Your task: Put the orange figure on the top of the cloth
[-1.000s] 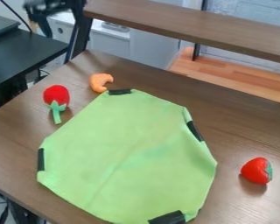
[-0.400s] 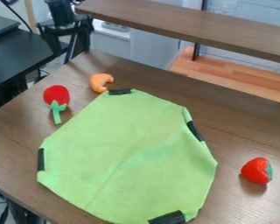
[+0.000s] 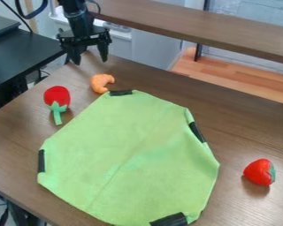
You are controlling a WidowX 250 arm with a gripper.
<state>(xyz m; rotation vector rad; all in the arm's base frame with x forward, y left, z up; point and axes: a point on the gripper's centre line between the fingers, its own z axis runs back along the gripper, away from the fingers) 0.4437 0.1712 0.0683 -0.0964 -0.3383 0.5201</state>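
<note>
- Curved orange toy figure (image 3: 101,83): on the brown wooden table (image 3: 25,145), just outside the green fabric cloth (image 3: 129,154), between eleven and twelve o'clock.
- Black two-finger gripper (image 3: 89,61): at the figure's eleven o'clock, jaws spread, presumably to straddle it.

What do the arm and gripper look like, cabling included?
Arm: black, slim. Gripper: also black, with a wide crosspiece and two chunky fingers that taper towards the tips. A thin dark cable curves beside the arm.
</note>
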